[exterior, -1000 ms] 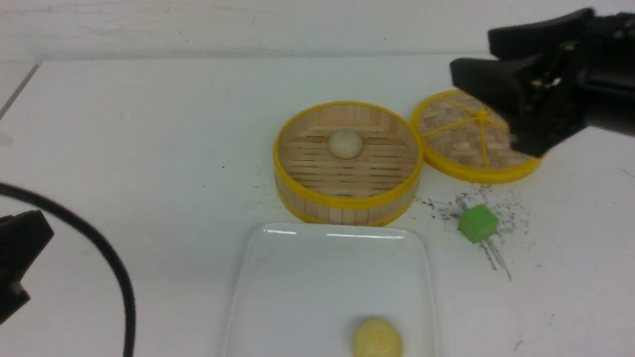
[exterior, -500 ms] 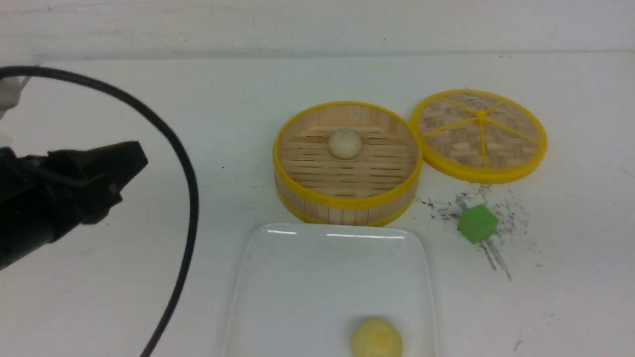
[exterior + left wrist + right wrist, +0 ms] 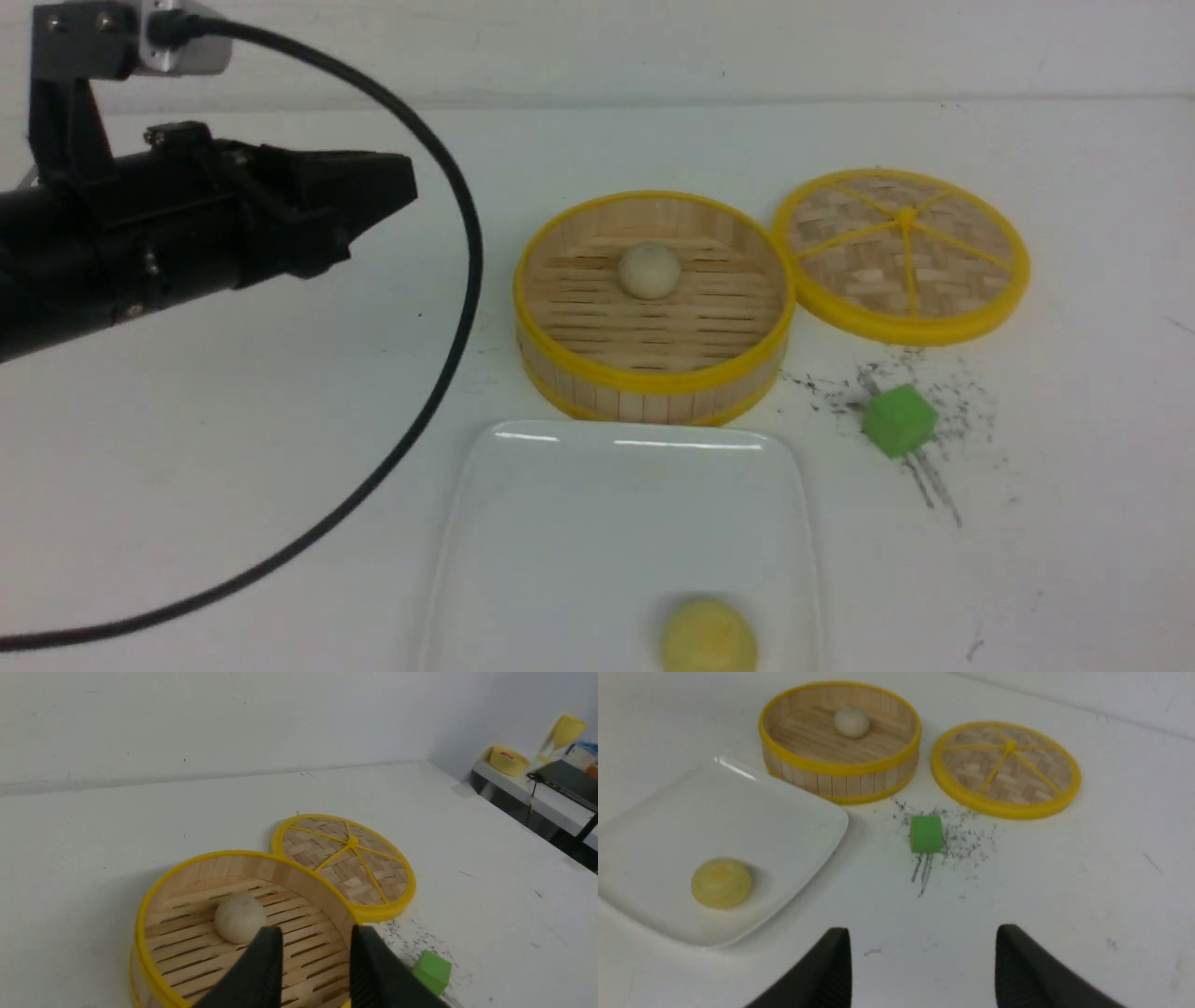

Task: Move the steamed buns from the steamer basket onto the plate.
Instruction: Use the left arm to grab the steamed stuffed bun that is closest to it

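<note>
A pale steamed bun (image 3: 650, 271) lies at the back of the round bamboo steamer basket (image 3: 653, 378). The yellow steamed bun (image 3: 709, 637) rests on the white plate (image 3: 560, 523), near its front edge. My left gripper (image 3: 397, 187) hovers left of the basket and points toward it. In the left wrist view its jaws (image 3: 316, 933) stand open and empty in the air, short of the basket. My right gripper (image 3: 924, 932) is wide open and empty over bare table, short of the plate (image 3: 691, 812). It is out of the front view.
The flat woven lid (image 3: 901, 252) lies right of the basket, touching it. A green cube (image 3: 899, 420) sits on dark scribble marks in front of the lid. The left arm's black cable (image 3: 448, 355) loops over the table left of the basket and plate.
The right arm has withdrawn from above the lid and left the front view. The left arm has come forward from the lower left and moved right toward the basket. Buns have not moved.
</note>
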You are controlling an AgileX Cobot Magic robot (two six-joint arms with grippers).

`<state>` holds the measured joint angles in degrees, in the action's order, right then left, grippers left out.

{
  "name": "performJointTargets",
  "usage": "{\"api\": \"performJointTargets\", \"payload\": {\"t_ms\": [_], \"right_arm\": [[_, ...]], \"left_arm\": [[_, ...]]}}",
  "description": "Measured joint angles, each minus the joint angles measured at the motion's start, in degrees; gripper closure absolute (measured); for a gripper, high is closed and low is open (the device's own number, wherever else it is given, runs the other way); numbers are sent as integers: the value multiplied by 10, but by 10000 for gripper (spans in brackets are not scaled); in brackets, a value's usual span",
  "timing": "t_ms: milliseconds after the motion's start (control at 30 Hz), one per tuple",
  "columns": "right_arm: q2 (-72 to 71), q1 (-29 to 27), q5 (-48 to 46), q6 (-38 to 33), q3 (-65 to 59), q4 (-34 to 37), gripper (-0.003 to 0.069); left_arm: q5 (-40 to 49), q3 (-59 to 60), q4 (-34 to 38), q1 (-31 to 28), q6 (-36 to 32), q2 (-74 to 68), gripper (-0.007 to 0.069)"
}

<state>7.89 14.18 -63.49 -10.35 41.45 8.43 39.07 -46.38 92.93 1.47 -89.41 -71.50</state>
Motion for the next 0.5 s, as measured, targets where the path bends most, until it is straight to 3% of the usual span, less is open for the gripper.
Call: {"api": "performJointTargets", "payload": {"t_ms": [200,500], "right_arm": [[-54,0,61,0,-112,18,238],[-57,0,97,0,-144,19,238]], "left_arm": [[18,-45,0,0,-21,-69,384],[76,-142,-29,13,-24,-215,384]]}}
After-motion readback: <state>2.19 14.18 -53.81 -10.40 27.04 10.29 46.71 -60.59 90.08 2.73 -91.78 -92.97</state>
